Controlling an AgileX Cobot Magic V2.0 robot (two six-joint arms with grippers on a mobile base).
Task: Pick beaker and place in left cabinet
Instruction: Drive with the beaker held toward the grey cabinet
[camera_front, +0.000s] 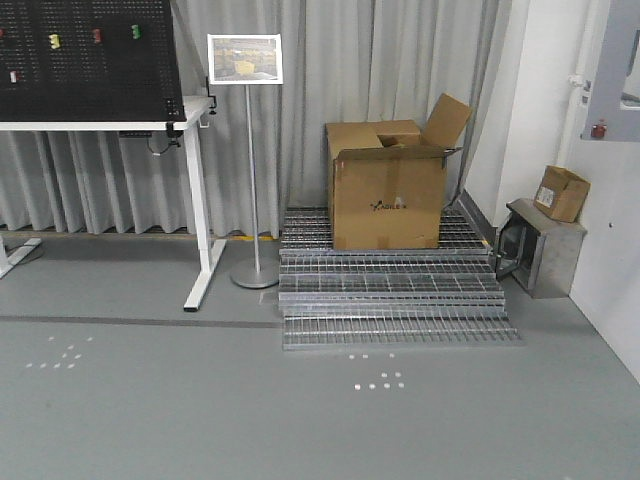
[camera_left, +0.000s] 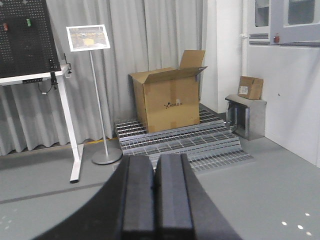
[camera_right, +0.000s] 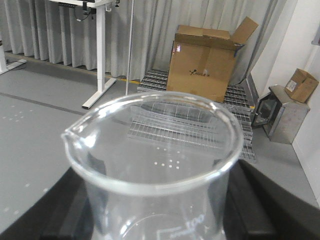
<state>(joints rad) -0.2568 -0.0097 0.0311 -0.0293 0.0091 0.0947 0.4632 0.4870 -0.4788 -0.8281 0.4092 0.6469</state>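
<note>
The beaker (camera_right: 155, 150), clear glass with a pour spout at its left rim and white printed marks low on its wall, fills the right wrist view. My right gripper (camera_right: 157, 205) is shut on it, with one dark finger (camera_right: 60, 210) on its left side and the other on its right. My left gripper (camera_left: 154, 172) is shut with nothing between its black fingers, and it points level towards the steel steps. Neither gripper shows in the front view. I cannot make out the left cabinet in any view.
An open cardboard box (camera_front: 388, 185) stands on steel grating steps (camera_front: 390, 290). A sign stand (camera_front: 250, 160) and a white-legged table (camera_front: 195, 200) with a black pegboard are at the left. A small metal box (camera_front: 540, 245) carries a carton at the right. A grey windowed panel (camera_left: 285, 22) is at the upper right.
</note>
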